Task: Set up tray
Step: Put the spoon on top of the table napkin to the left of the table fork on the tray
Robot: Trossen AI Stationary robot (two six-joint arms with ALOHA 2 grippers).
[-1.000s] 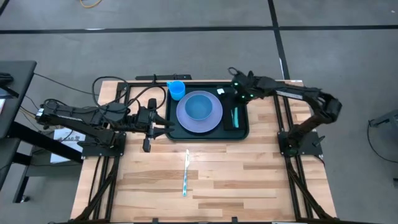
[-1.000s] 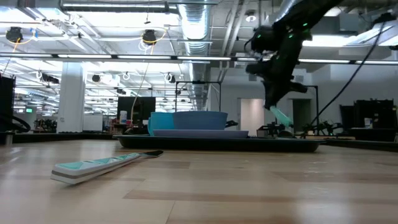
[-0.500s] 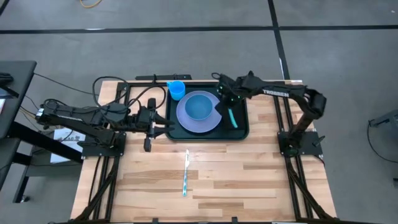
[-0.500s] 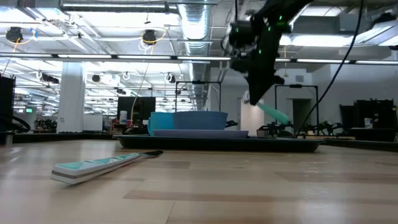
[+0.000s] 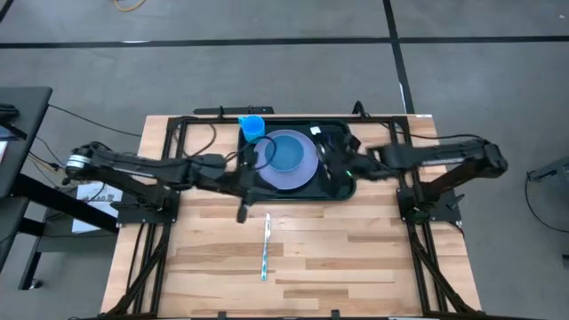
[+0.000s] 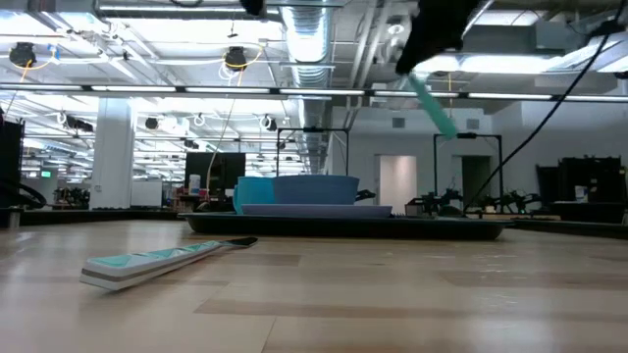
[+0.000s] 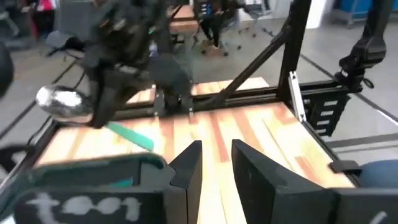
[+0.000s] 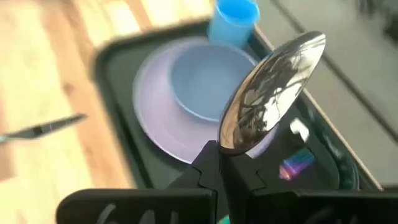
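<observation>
The dark tray [image 5: 345, 188] lies at the table's far middle, carrying a lavender plate [image 5: 305, 174] with a blue bowl [image 5: 286, 153] and a blue cup [image 5: 252, 127]. My right gripper [image 5: 332, 165] hangs high over the tray's right part, shut on a spoon with a shiny bowl [image 8: 273, 93] and a teal handle [image 6: 434, 106]. My left gripper [image 7: 217, 168] reaches in from the left over the tray's left part [image 5: 258, 171], with a narrow gap between its fingers and nothing in it. A teal-handled knife [image 5: 265, 245] lies flat on the wood nearer the front. My right gripper pinches the spoon's neck [image 8: 222, 149], just behind the bowl, between its two fingers. It comes from the table's right, slanting down. The bowl sticks out past the fingertips and the teal handle [image 7: 132, 137] slants down on the other side. The spoon is lifted clear, high above the tray.
Black arm frames stand along the table's left side [image 5: 147, 213], right side [image 5: 427, 209] and far edge. The near half of the wooden table [image 5: 356, 267] holds only the knife. A small white thing and a coloured one lie in the tray's right part [image 8: 298, 163].
My right gripper has carried the spoon up, first toward the left over the plate, then to the tray's near right part, rolling its wrist so the handle slants out instead of hanging down. My left gripper has gone toward the table's right edge, from the tray's left rim over the tray, sinking a little.
</observation>
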